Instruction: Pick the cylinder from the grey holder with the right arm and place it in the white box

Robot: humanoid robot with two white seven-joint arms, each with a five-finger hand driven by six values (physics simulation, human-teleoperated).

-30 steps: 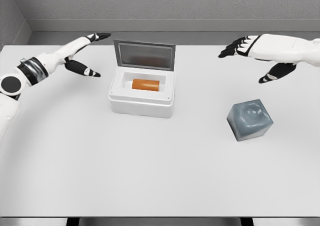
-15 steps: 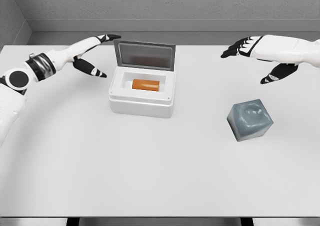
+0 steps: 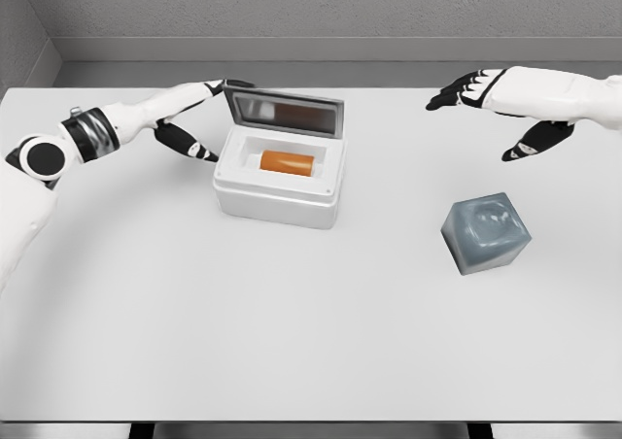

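Fingers (image 3: 225, 85) of the left hand (image 3: 199, 109) are spread and hold nothing; the upper black tips reach the top left corner of the raised lid (image 3: 285, 112), touching it or just short of it, while the thumb points down and to the right, close to the left wall of the white box (image 3: 279, 191). That arm comes in from the left edge, stretched low across the bench (image 3: 292, 332), its forearm angled up toward the lid. No writing, brand or label can be read on anything in view. Inside the open box the orange cylinder (image 3: 287, 162) lies on its side, its long axis running left to right, below the tilted lid. Farther right, the grey holder (image 3: 486, 231) sits alone on the bench, turned at a slant, with a shallow hollow in its top face. Above and behind it, well apart from it, the right hand (image 3: 505, 104) hovers palm down, its fingers loosely extended toward the left and its thumb hanging below, gripping nothing.
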